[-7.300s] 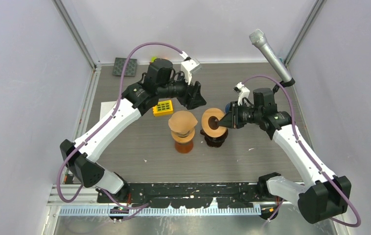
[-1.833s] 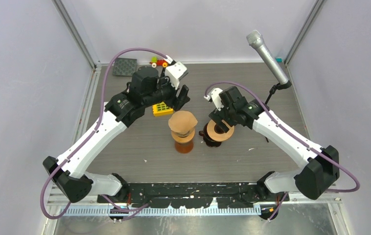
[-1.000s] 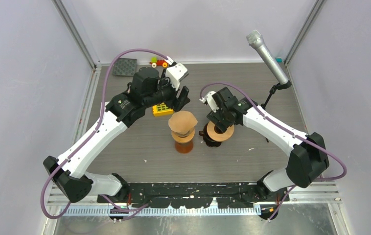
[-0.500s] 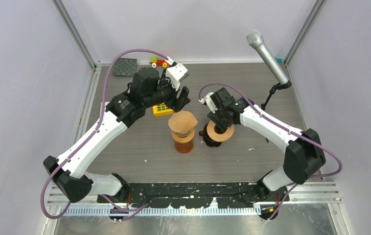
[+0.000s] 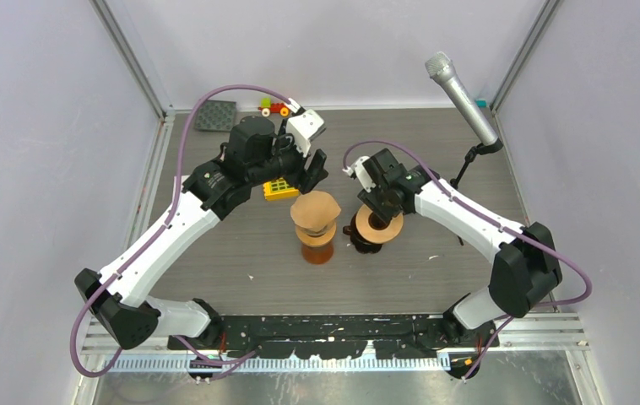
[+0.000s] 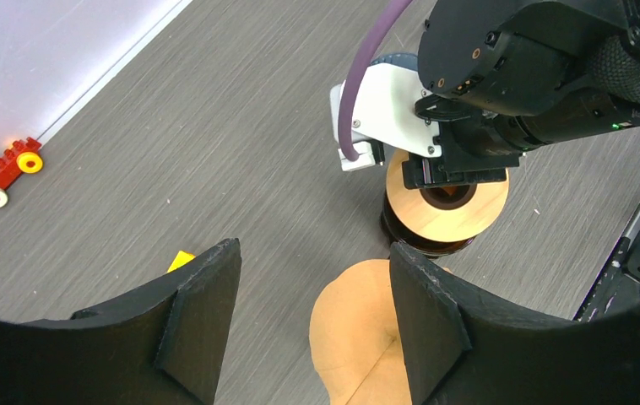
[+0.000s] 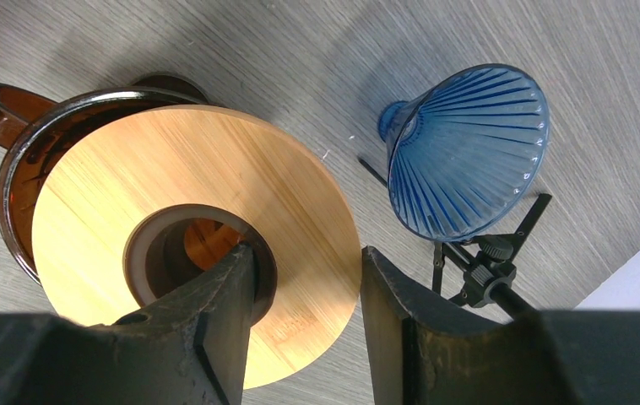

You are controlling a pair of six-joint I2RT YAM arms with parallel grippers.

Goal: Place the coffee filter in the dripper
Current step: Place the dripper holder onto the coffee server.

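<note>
The brown paper coffee filter (image 5: 315, 208) sits cone-like on an orange-brown cup (image 5: 317, 250) at mid table. My left gripper (image 5: 317, 172) is open and empty just behind and above it; in the left wrist view the filter (image 6: 359, 337) lies below the open gripper (image 6: 315, 253). A wooden ring (image 5: 377, 224) rests on a dark glass carafe (image 7: 13, 160). My right gripper (image 7: 308, 253) is closed on the ring, one finger in the ring's hole and the other outside its rim. The blue ribbed dripper (image 7: 467, 148) stands upright beside the carafe, hidden under the right arm in the top view.
A microphone (image 5: 460, 84) on a black stand (image 7: 490, 266) rises at the back right, its legs next to the dripper. A yellow brick (image 5: 281, 186), a toy car (image 5: 274, 107) and a dark mat (image 5: 215, 115) lie at the back left.
The right gripper swung from beside the ring to above it, and the ring went from tilted to flat on the carafe. The left gripper drew back slightly. Little has moved in the last second.
</note>
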